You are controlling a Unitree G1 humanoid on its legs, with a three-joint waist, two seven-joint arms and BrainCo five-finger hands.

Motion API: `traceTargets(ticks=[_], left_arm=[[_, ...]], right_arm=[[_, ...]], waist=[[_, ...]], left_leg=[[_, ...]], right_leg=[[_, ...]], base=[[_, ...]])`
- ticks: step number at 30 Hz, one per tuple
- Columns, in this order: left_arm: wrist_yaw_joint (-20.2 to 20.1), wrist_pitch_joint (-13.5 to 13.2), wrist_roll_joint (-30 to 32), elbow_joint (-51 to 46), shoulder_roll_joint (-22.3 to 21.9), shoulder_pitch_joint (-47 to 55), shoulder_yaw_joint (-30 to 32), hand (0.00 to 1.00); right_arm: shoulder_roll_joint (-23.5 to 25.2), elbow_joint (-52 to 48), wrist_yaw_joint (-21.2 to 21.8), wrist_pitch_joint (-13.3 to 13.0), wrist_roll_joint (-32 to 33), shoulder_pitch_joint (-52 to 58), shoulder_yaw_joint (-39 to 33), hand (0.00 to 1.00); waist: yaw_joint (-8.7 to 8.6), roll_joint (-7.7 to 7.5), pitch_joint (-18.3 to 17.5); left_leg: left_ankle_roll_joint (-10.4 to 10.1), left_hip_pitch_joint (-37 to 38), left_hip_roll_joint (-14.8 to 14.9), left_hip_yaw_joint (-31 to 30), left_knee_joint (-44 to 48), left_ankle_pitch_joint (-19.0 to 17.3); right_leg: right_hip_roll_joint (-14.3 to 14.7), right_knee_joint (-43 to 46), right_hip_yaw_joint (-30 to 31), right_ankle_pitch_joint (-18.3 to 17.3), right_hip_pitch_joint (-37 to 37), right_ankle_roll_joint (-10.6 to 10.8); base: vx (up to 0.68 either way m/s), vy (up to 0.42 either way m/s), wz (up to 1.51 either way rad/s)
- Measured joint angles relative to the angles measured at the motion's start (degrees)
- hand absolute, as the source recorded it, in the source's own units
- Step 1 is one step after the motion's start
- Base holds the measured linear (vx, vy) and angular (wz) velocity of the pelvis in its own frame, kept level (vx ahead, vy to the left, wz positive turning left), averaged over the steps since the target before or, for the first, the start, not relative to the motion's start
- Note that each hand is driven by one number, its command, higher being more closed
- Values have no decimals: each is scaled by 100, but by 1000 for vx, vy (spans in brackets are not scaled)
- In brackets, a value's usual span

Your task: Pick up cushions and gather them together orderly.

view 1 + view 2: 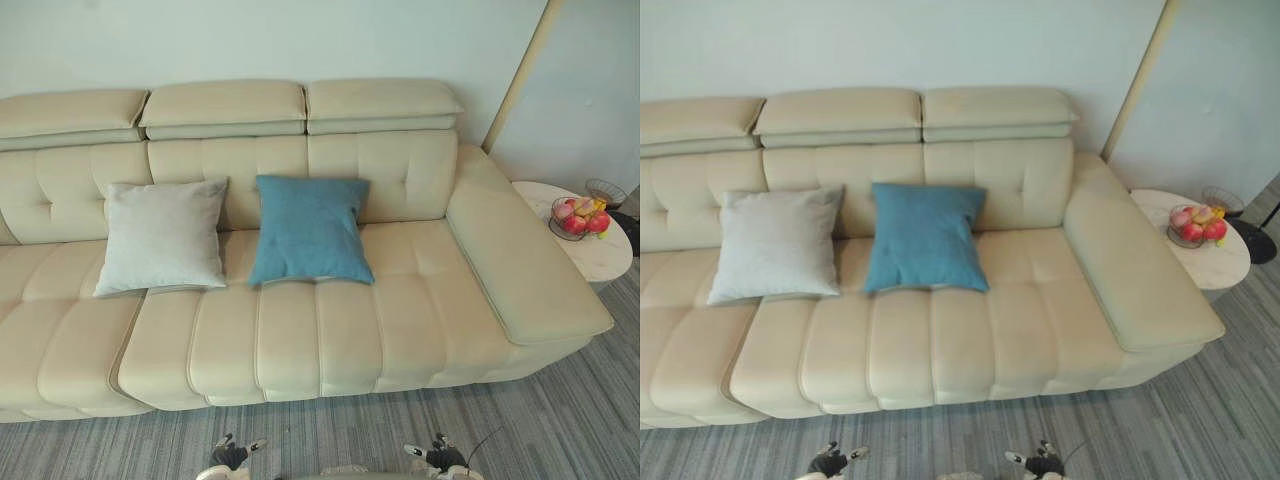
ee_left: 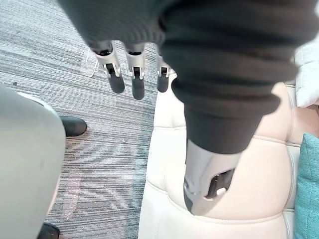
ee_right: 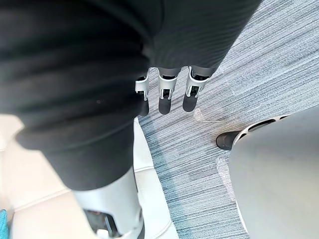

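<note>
Two cushions lean side by side against the back of a cream leather sofa. The light grey cushion is on the left and the blue cushion sits beside it near the middle, their edges a little apart. My left hand hangs by the sofa's front edge above the carpet, its fingers straight and holding nothing. An edge of the blue cushion and a corner of the grey cushion show past that hand. My right hand also hangs over the carpet, open and holding nothing.
A round white side table stands past the sofa's right arm, with a bowl of fruit on it. Grey striped carpet runs along the sofa's front. The sofa's right seat has free room.
</note>
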Motion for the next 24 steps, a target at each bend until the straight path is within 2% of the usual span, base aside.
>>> traceTargets(ticks=[7, 9, 12, 14, 15, 16, 18, 20, 21, 22, 23, 24], left_arm=[[-12, -10, 253, 58, 12, -59, -106, 0], [-12, -19, 334, 109, 53, -119, -327, 0], [-12, -19, 334, 106, 62, -147, -320, 0], [-5, -17, 329, 71, 23, -174, -192, 0], [0, -7, 334, 65, 7, -166, -171, 0], [0, -11, 392, 55, 37, -163, -177, 0], [-3, -9, 457, 57, 97, -168, -217, 0], [-4, -10, 455, 54, 248, -236, -247, 0], [-3, -9, 454, 56, 268, -269, -246, 0], [-7, -3, 444, 71, 252, -283, -250, 0], [-11, -3, 442, 69, 221, -326, -262, 0], [-23, -4, 441, 70, 149, -459, -336, 0]], right_arm=[[2, 1, -1, 0, 23, 9, -13, 0], [21, 1, -4, -3, 118, 9, -45, 0], [26, -6, -5, -3, 123, 16, -56, 0], [61, -50, 2, -3, 117, 0, -61, 0], [106, -187, 7, -6, 110, -24, -35, 0], [116, -205, 2, 15, 102, -125, 6, 0], [115, -205, -4, 31, 101, -193, 34, 0], [99, -208, -27, 56, 102, -155, 84, 0], [97, -217, -26, 55, 101, -146, 103, 0], [46, -222, -17, 54, 88, -181, 177, 0], [11, -245, -17, 48, 88, -217, 171, 0], [-100, -255, -18, 47, 87, -283, 162, 0]], waist=[[-19, -1, 1], [-23, -34, 48], [-65, -74, 73], [-23, -69, 75], [8, -99, 89], [21, -6, 132], [-46, 3, 157], [-85, -23, 188], [-86, -34, 186], [-77, 12, 235], [-130, 44, 269], [-237, 154, 397]], left_leg=[[-5, 10, 5, -31, -14, 7], [-8, 150, 38, 242, -24, 3], [-12, 213, 55, 411, -84, 1], [-108, 296, 123, 850, -74, -69], [-185, 372, 177, 1456, -64, -187], [-210, 490, 281, 2122, -51, -239], [-214, 507, 417, 2688, 74, -336], [-260, 696, 692, 3496, 222, -394], [-260, 739, 715, 3616, 227, -394], [-262, 846, 747, 3943, 240, -391], [-285, 891, 768, 4013, 260, -376], [-308, 1000, 825, 4072, 339, -363]], right_leg=[[-2, -5, -53, 1, 67, 2], [23, 40, 227, 19, 42, 12], [49, 41, 398, 34, -34, 26], [126, 139, 794, 51, -283, 11], [274, 243, 1282, 132, -568, -23], [335, 158, 1356, 207, -764, -114], [168, 191, 424, 226, -858, -315], [-285, 694, -2128, 191, -1044, -770], [-333, 824, -2537, 284, -1030, -877], [-314, 955, -2932, 239, -1051, -680], [-276, 1031, -2846, 170, -1104, -668], [-245, 1259, -2657, -17, -1167, -670]], base=[[-5, 1, -2], [-91, 9, -46], [-71, 13, -37], [-63, 46, -111], [-38, 32, -232], [-28, 18, -286], [7, -19, -204], [122, -67, -197], [188, -154, -204], [143, -158, -139], [184, -207, -134], [172, -185, -75]])
